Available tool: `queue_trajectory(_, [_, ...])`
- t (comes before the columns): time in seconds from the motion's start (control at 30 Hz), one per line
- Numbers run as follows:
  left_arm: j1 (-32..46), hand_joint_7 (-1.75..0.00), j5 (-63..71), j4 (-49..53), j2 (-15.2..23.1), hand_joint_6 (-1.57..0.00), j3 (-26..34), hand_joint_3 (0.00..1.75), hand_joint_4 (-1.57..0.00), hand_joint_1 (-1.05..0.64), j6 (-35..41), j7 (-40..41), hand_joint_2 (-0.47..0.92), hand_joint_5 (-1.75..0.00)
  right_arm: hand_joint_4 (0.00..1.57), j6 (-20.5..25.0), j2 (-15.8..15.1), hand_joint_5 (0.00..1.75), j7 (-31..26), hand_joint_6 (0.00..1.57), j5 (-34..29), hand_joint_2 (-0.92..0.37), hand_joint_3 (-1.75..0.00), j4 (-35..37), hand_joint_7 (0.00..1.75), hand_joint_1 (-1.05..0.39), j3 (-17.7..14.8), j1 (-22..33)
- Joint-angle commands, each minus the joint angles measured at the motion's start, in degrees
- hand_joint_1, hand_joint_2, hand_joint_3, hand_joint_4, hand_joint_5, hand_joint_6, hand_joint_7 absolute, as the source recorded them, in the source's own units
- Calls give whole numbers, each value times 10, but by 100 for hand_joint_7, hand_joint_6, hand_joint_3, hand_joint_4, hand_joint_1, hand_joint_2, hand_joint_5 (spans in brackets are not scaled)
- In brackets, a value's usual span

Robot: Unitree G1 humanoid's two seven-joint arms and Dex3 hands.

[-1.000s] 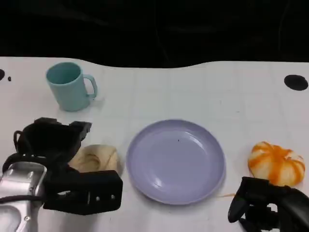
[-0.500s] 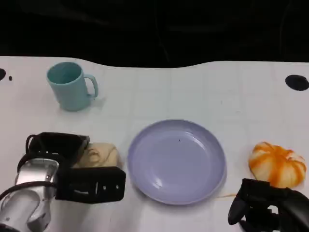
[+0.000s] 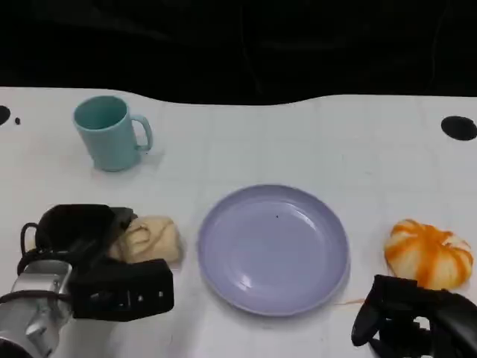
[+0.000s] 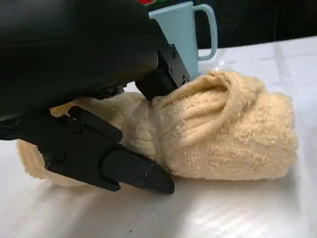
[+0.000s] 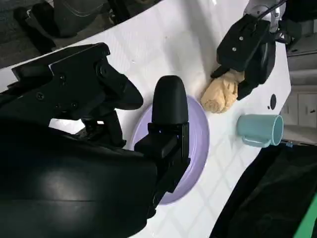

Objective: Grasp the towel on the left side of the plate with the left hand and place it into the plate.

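Observation:
The beige rolled towel (image 3: 151,239) lies on the white table just left of the lilac plate (image 3: 273,250). My left hand (image 3: 88,259) is around the towel's middle. In the left wrist view an upper finger (image 4: 166,74) presses into the towel (image 4: 228,131) from above, and the thumb (image 4: 119,166) lies against its near lower side, so the towel's middle is between them as they close. The towel still rests on the table. My right hand (image 3: 417,322) sits at the table's near right edge, fingers apart and holding nothing. The right wrist view looks over the plate (image 5: 195,144) toward the towel (image 5: 220,94).
A teal mug (image 3: 112,133) stands at the back left, beyond the towel. An orange-and-white pumpkin-shaped object (image 3: 428,252) lies right of the plate, just past my right hand. A black round mark (image 3: 457,127) sits at the far right of the table.
My left hand has drawn slightly back to the left, uncovering more of the towel, and its thumb has dropped lower. Towel, plate and right hand have stayed put.

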Motion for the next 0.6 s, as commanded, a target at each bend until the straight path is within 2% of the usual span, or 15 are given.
queue_trajectory(0.03, [28,-160,-14,-9,13,-69,10,30,-89,-22,-24,64,92,-173,68,9,-1,175,-3,59,3,-67,-101,-12,149,-4,-1,-2])
queue_trajectory(0.13, [48,-173,-29,-46,17,-60,24,33,-86,-20,-26,69,91,-174,69,9,0,175,-5,60,3,-67,-101,-12,150,-5,0,1])
queue_trajectory(0.37, [77,-175,-35,-160,34,-54,46,32,-82,-21,11,24,87,-175,69,6,0,175,-4,60,6,-67,-103,-15,150,-3,0,9])
queue_trajectory(0.47, [78,-175,-51,-190,33,-56,67,33,-84,-20,11,21,86,-175,69,6,-2,175,-3,59,5,-67,-103,-15,150,-3,-1,8])
queue_trajectory(0.53, [77,-175,-60,-214,31,-59,77,67,-85,-18,18,8,72,-175,69,6,-2,175,-2,59,7,-67,-103,-13,150,-3,-3,7])
queue_trajectory(0.57, [77,-175,-61,-224,31,-62,80,79,-87,-18,22,2,66,-175,69,7,-1,175,-1,59,9,-66,-103,-13,150,-4,-3,7])
queue_trajectory(0.6, [76,-175,-60,-235,30,-63,82,84,-88,-18,26,-4,63,-175,69,8,0,175,-2,59,10,-66,-103,-13,150,-4,-4,7])
